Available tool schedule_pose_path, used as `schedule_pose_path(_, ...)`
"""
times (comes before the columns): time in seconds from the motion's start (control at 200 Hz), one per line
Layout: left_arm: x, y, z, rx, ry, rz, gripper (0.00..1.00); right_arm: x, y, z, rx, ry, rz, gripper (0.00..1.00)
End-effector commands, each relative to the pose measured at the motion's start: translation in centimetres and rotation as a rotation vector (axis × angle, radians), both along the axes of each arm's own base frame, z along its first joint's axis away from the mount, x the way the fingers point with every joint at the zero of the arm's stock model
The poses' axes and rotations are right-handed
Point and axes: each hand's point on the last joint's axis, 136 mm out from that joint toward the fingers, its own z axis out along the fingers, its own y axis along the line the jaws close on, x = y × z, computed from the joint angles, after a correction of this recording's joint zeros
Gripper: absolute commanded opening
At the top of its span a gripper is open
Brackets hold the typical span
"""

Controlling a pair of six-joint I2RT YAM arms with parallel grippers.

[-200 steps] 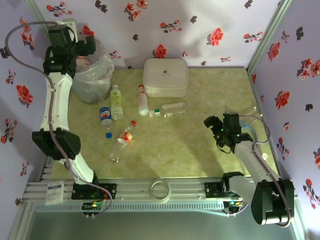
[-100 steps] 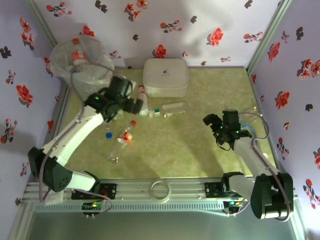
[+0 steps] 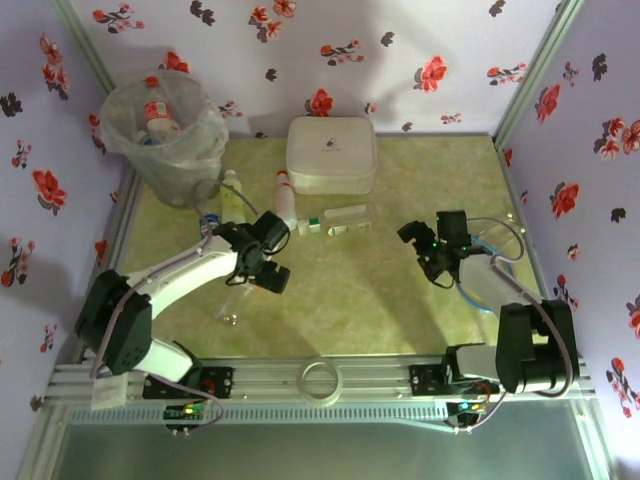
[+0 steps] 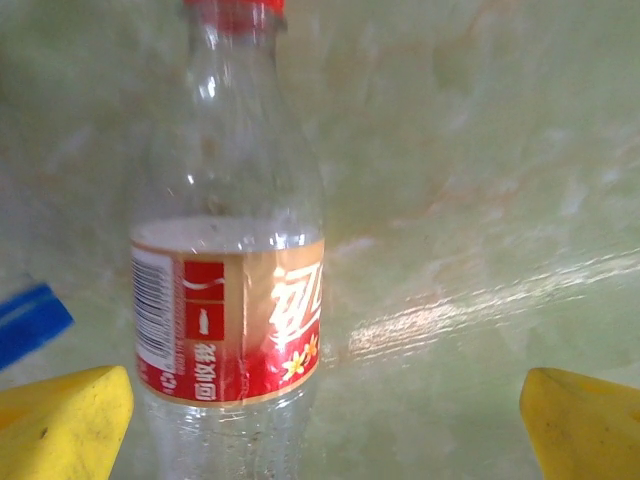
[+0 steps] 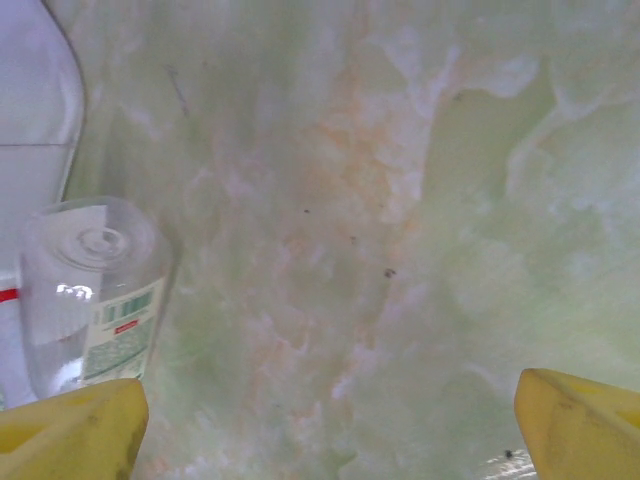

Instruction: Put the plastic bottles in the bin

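My left gripper [image 4: 322, 400] is spread wide. A red-capped, red-labelled bottle [image 4: 228, 290] lies between its fingers, close beside one, ungripped. My right gripper [image 5: 328, 390] is released too, with a clear green-labelled bottle [image 5: 95, 300] lying just past one fingertip [image 5: 70, 430]. The bin [image 3: 207, 128] stands well beyond the left fingers, with bottles [image 3: 156, 112] inside.
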Motion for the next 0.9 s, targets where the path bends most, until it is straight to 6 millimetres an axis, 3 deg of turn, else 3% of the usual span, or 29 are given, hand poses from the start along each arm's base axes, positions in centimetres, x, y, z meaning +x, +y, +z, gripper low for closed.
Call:
schedule_pose_path(0.0, -0.7, 0.1, -1.7, 0.006, 0.038, 0.042, 1.00, 0.8, 0.5, 1.4, 0.012, -0.030, 0.005, 0.96)
schedule_pose_path(0.28, -0.4, 0.7, -4.6, 0.047, 0.039, 0.095, 1.00, 0.4, 0.6, 1.3, 0.008, -0.026, 0.010, 0.96)
schedule_pose_path(0.435, 0.1, 0.6, -4.8, 0.070, 0.036, 0.089, 0.95, -0.2, 0.5, 1.6, -0.005, -0.031, 0.014, 0.96)
schedule_pose_path(0.62, 1.0, 1.1, -2.6, 0.099, -0.025, 0.073, 0.70, -1.3, -0.2, 1.0, -0.037, -0.018, 0.003, 0.96)
schedule_pose_path(0.76, 2.8, 0.7, 0.4, 0.106, -0.092, 0.019, 0.65, -1.1, 0.3, 1.2, -0.012, -0.028, 0.010, 0.96)
schedule_pose_path(0.895, 5.4, 0.7, 5.3, 0.107, -0.170, -0.024, 0.63, -1.3, 0.8, 1.4, -0.008, -0.030, 0.030, 0.96)
